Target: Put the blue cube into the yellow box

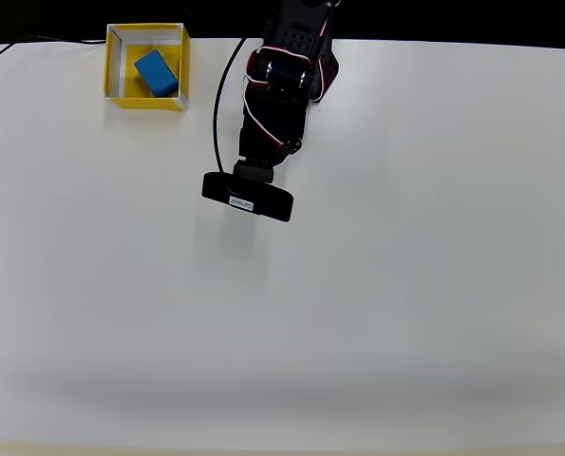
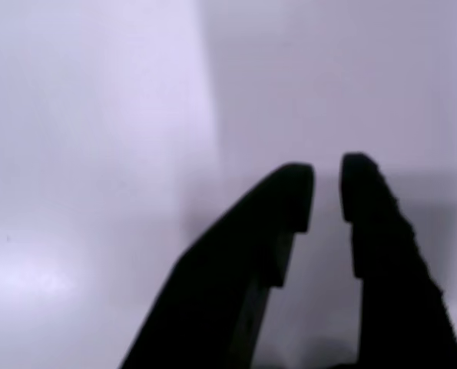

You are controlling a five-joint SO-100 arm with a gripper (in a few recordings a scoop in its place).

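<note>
**Over bare table: gripper empty, cube sits in box**

Between the fingertips in the wrist view, the gripper (image 2: 326, 188) shows a narrow gap, nothing in it, jaws nearly together; white table (image 2: 90, 154) under it, blurred. Reads as an idle pose, not a carry.

Overhead view: the arm (image 1: 280, 90) reaches down-picture from the top edge and the wrist camera bar (image 1: 247, 197) hides the gripper from above. It hangs over open table, well apart from the box and to its lower right.

Blue cube (image 1: 156, 72) lies inside the yellow box (image 1: 145, 98) at top left, on the yellow floor, turned slightly off-square to the walls, looks clear of the rims. Loose fit, so a drop would leave it skewed like that.

My read: placement done, nothing left but parking the arm.
</note>
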